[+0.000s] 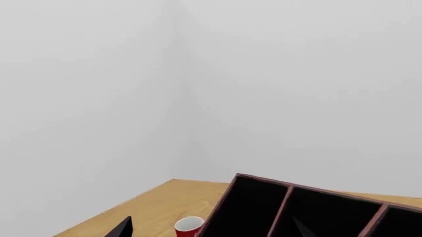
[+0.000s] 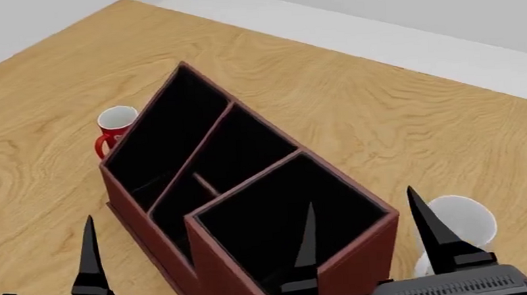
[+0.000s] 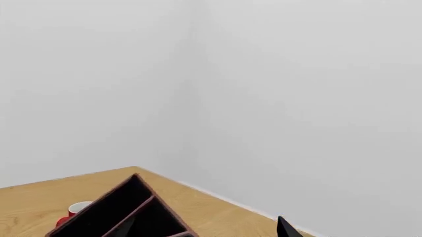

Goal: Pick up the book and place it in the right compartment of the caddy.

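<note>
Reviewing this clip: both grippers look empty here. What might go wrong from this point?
1. The book shows in no view; searching for it may swing an arm into the caddy.
2. The open right gripper appears to straddle the right compartment's tall wall; lowering could hit it.
3. The white mug stands close beside that gripper and might be knocked.

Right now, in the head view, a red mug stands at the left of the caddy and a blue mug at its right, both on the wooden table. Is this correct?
One detail is wrong: the mug at the right of the caddy is white, not blue, as the head view shows. The red mug does stand at the caddy's left, and both rest on the wooden table.
</note>
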